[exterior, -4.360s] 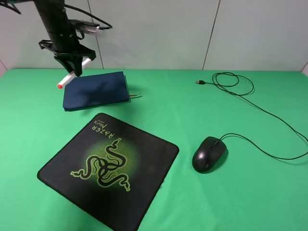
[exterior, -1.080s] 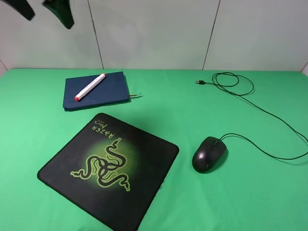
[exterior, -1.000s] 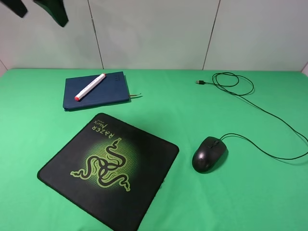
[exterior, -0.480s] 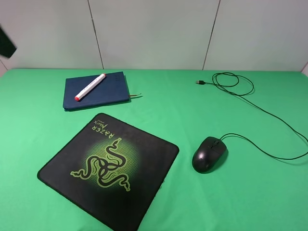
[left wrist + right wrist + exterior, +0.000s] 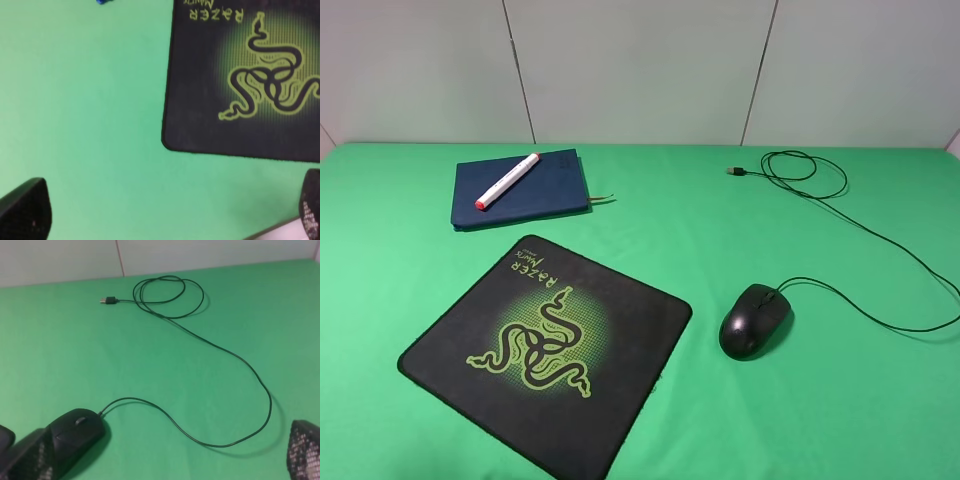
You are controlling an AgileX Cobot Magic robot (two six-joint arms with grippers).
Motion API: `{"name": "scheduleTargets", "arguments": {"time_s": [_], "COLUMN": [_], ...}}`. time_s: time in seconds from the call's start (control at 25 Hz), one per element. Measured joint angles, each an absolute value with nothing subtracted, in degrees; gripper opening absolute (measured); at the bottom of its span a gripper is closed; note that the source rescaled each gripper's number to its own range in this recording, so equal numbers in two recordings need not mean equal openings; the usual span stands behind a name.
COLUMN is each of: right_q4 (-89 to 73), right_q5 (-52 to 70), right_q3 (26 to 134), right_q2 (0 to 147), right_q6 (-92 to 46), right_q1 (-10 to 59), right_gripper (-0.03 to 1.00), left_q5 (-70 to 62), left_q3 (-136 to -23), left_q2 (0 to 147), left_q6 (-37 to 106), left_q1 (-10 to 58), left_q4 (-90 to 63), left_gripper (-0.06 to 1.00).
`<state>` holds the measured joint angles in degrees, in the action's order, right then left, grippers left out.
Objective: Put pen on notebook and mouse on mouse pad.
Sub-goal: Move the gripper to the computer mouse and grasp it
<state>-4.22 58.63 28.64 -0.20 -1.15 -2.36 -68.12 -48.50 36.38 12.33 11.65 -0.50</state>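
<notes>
The white pen with orange-red tips lies diagonally on the navy notebook at the back left. In front of it is the black mouse pad with its green snake logo, also seen in the left wrist view. The glossy black mouse rests on the green cloth to the right of the pad, apart from it. My left gripper is open above the cloth beside a pad corner. My right gripper is open, and the mouse appears by one finger in its wrist view, well below it. Neither arm shows in the exterior high view.
The mouse's thin black cable loops across the right half of the table to a USB plug at the back, which the right wrist view also shows. A pale wall rises behind the green cloth.
The left gripper once held the pen over the notebook; the pen now lies on it. Over the last second the left arm rose out of the top left of the exterior view.
</notes>
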Motion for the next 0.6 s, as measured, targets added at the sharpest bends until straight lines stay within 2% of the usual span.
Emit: {"name": "scheduleTargets", "arguments": {"time_s": [0.32, 0.6], "right_q4": [-4.2, -4.2], "right_q5": [58.6, 58.6], "right_q3": [28.6, 28.6], "right_q2": [-0.2, -0.2], "right_q6": [-1.2, -1.2], "right_q1": [-2.4, -2.4], "right_gripper": [1.00, 1.00], "left_q5": [-60.4, -60.7], "left_q3": [-35.1, -28.4], "left_q2": [17.5, 8.2], "left_q6": [12.0, 7.5], "left_q1": [11.6, 7.4], "left_q4": [-0.4, -0.4], "left_gripper": [1.00, 1.00]}}
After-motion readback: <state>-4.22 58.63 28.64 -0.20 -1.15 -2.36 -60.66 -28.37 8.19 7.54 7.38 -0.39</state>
